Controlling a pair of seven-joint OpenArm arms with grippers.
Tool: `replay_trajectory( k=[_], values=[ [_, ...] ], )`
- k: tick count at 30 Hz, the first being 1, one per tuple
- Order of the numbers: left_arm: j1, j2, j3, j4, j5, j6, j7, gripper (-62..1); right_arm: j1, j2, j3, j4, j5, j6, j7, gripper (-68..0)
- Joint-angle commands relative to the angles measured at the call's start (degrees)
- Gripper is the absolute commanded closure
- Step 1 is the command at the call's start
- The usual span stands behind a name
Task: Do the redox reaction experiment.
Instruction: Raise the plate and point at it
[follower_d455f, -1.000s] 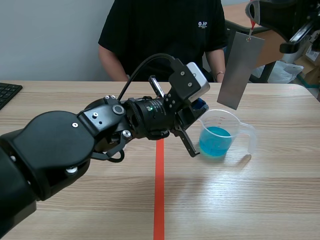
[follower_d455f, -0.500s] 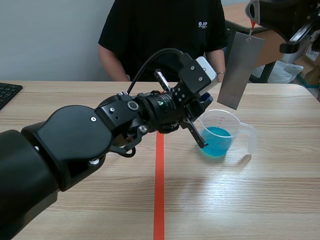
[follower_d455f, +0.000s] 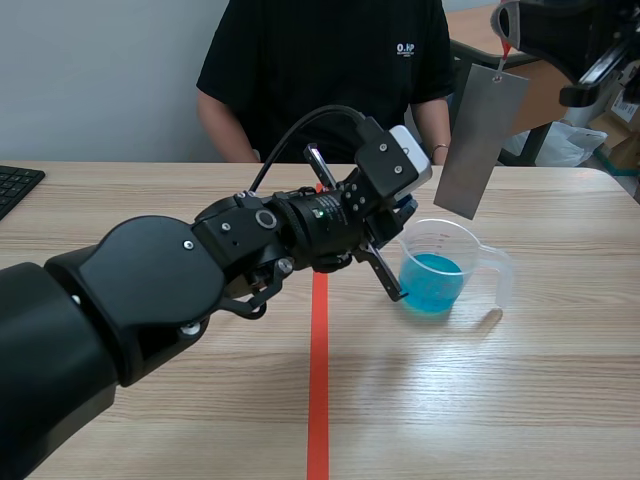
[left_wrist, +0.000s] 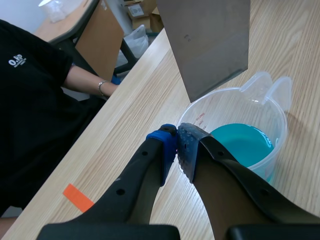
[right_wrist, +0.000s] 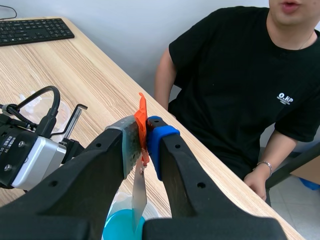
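A clear plastic measuring beaker (follower_d455f: 445, 265) with blue liquid (follower_d455f: 432, 278) stands on the table right of the red tape line. My left gripper (follower_d455f: 397, 262) sits against the beaker's near-left rim, shut with nothing between its fingers; in the left wrist view the pads (left_wrist: 166, 146) meet just outside the beaker (left_wrist: 252, 125). A grey metal plate (follower_d455f: 481, 140) hangs above the beaker from a red-orange tag. My right gripper (follower_d455f: 505, 30) is raised at the top right, shut on that tag (right_wrist: 142, 122). Under it the plate (right_wrist: 139, 192) hangs edge-on over the blue liquid (right_wrist: 122, 226).
A person in a black shirt (follower_d455f: 330, 70) sits across the table, forearms resting near the far edge. A black keyboard (follower_d455f: 15, 185) lies at the far left. The left arm's bulk (follower_d455f: 150, 300) covers the table's left half. A chair and boxes stand behind at the right.
My left gripper has moved right, up to the beaker's rim, then settled slightly lower. The right gripper and hanging plate have not moved.
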Motion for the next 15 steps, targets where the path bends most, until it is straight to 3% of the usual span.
replay_trajectory(
  k=[1,15],
  values=[
    [-1.1,1.0,-0.1,0.8,-0.3,0.3,-0.8,-4.7,0.9,0.9,0.5,0.9,0.7,0.3,0.7,-1.5],
    [-1.1,0.9,-0.1,0.8,-1.0,0.3,-0.8,-4.7,0.9,0.9,0.5,0.9,0.7,0.3,0.6,-1.5]
  ],
)
